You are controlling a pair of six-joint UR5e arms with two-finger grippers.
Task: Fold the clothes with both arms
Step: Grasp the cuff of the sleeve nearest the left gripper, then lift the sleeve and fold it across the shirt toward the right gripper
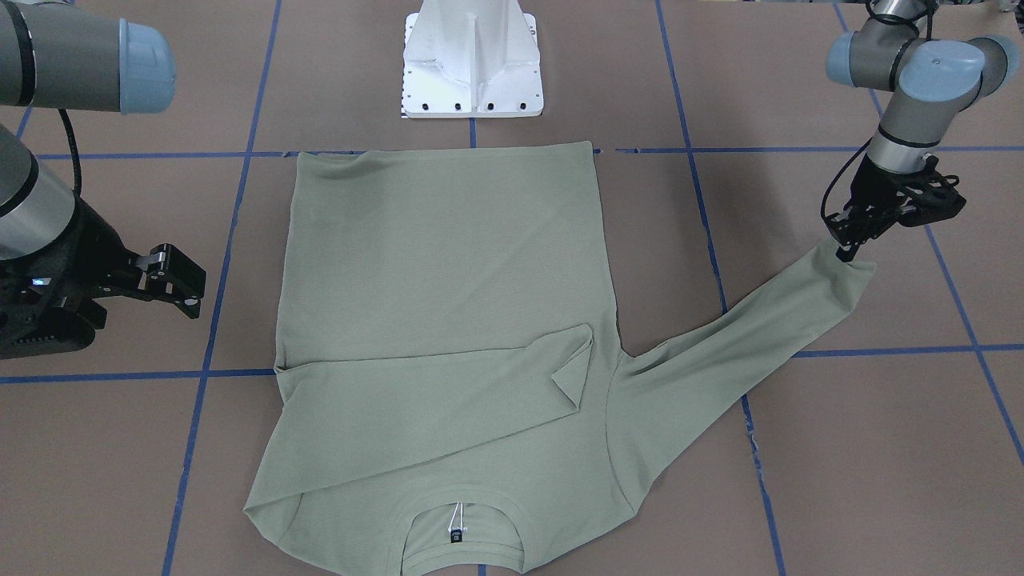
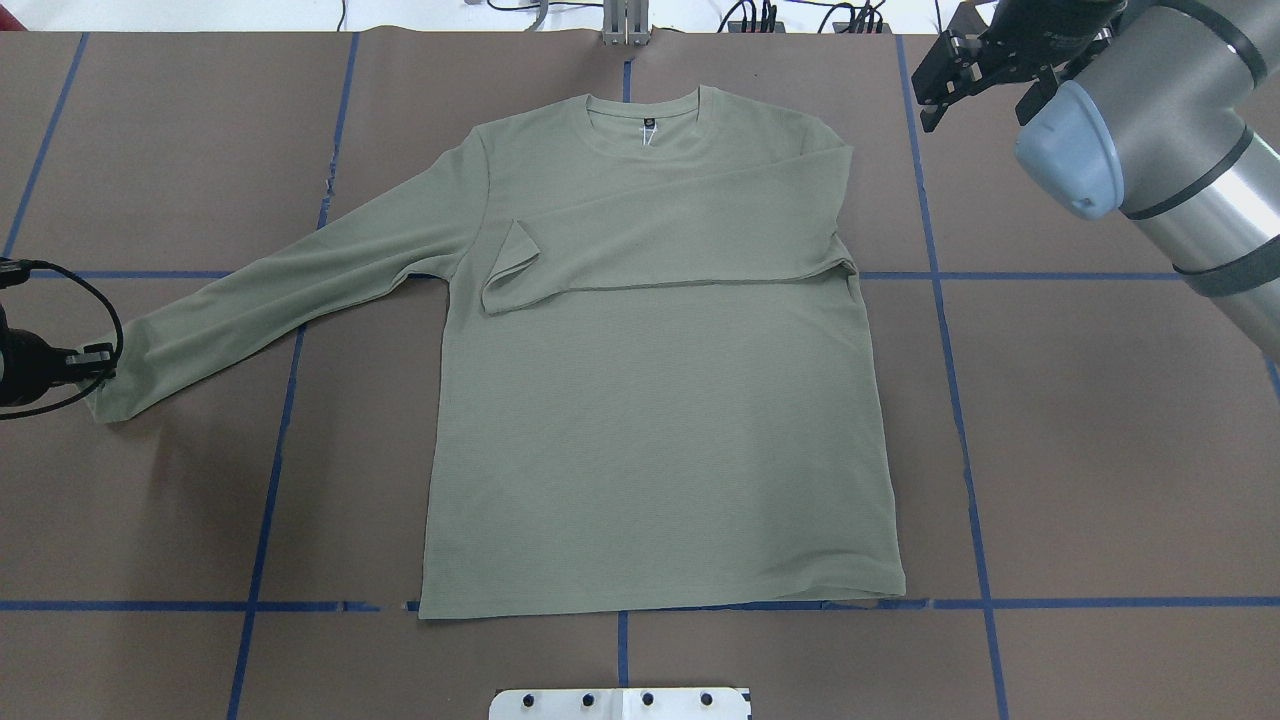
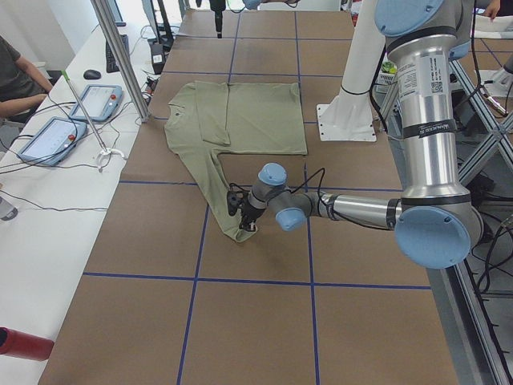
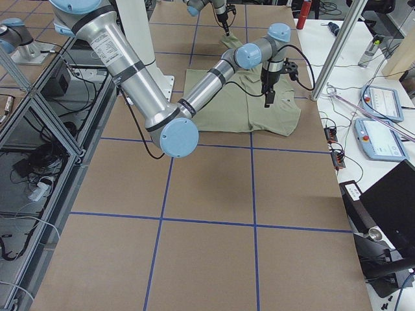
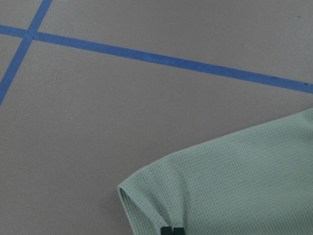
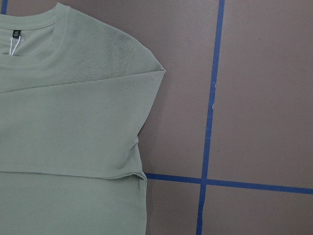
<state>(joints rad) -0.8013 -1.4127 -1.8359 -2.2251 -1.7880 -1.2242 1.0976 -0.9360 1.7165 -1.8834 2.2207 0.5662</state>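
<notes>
Shirt (image 2: 650,420): flat on bench (image 2: 1100,450), hem nearest the robot, collar (image 2: 645,110) far; spread for folding.
Left pincer (image 1: 846,250): narrow, nipped on cuff of outstretched sleeve (image 2: 290,290), likely to carry it across the chest.
Folded sleeve (image 2: 680,240): laid over chest, cuff corner turned back.
Right pincer (image 1: 178,280): jaws wide, holding nothing, hanging beside far shoulder, apparently clear of the fold.

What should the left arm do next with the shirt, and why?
Probably raise the left gripper a little and carry the outstretched sleeve across the shirt. Its jaws look closed on the cuff, and the other sleeve already lies folded over the chest, while this one lies out on the table.
</notes>
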